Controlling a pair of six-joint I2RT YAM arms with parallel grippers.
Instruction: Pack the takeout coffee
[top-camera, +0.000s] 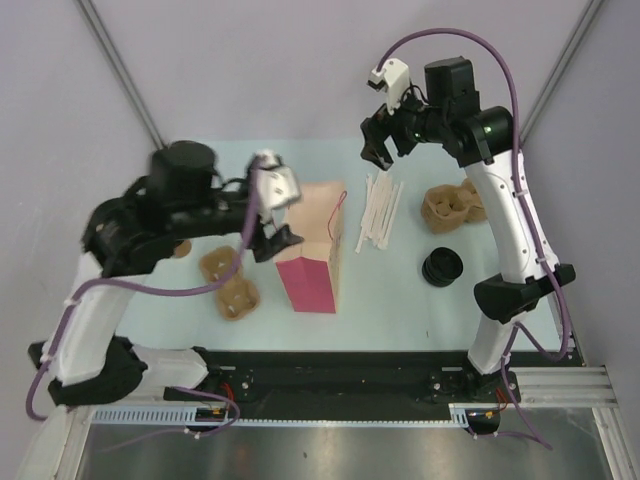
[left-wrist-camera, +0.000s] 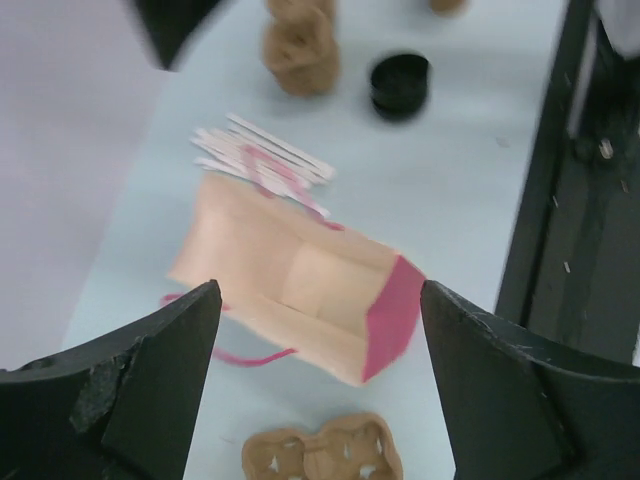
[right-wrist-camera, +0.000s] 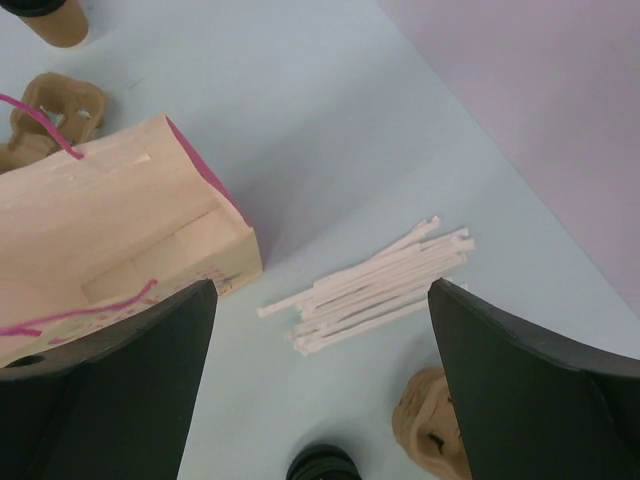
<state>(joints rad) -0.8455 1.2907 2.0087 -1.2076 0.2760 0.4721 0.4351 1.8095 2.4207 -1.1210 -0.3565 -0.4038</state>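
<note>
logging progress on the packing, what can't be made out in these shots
- takeout coffee: top view, mostly under the left arm; right wrist view, cut off by the top edge.
- paper bag floor: left wrist view is blurred; in the right wrist view that wrist's own finger covers part.
- black lids: count too small in any view.

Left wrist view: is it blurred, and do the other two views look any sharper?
Left wrist: soft throughout, paper bag and straws smeared. Right wrist: crisp, the straws sharply edged. Top external: sharp except the slightly blurred left gripper.
</note>
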